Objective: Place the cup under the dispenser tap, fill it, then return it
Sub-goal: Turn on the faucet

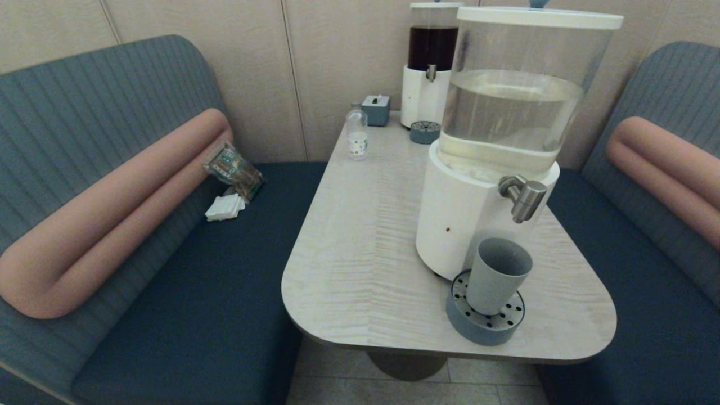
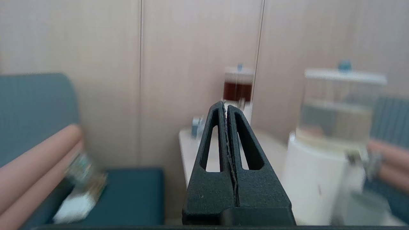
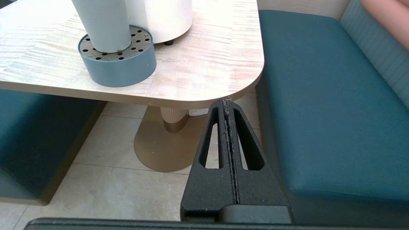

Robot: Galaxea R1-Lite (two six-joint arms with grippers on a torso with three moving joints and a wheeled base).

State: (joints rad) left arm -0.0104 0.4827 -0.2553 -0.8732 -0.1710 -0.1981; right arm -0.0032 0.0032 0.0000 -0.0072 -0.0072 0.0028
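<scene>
Jaws of the right gripper (image 3: 227, 105) are clenched on nothing, pads pressed together, positioned below the tabletop (image 3: 204, 64) edge at its near right corner. Jaws of the left gripper (image 2: 225, 107) are likewise clenched and empty, held off to the left, well apart from the work.

The cup (image 1: 498, 274) stands upright on the drip tray (image 1: 485, 323), long axis vertical, mouth directly beneath the dispenser tap (image 1: 523, 197). From the right jaws, the cup lies ahead, higher and toward the left. The right arm is the nearer of the 2. Judgement: reaching the cup requires releasing the jaws and rising above the tabletop edge first.
</scene>
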